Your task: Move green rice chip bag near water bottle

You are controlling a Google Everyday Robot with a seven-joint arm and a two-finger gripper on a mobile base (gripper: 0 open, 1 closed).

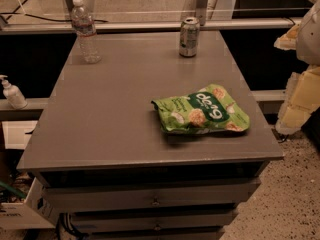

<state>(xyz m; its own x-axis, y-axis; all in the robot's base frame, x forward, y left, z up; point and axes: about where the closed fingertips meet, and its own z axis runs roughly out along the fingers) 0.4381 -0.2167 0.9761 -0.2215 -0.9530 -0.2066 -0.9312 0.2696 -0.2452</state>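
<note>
The green rice chip bag (201, 111) lies flat on the grey table top (110, 114), on its right side toward the front edge. The water bottle (85, 31), clear with a white cap, stands upright at the table's far left corner. My gripper (295, 109) hangs at the right edge of the camera view, beyond the table's right side, to the right of the bag and a little apart from it. It holds nothing that I can see.
A silver-green drink can (189, 37) stands upright at the table's far edge, right of centre. A white pump bottle (12, 92) sits on a ledge left of the table. Drawers (150, 199) are below the top, and a rail (150, 26) runs behind.
</note>
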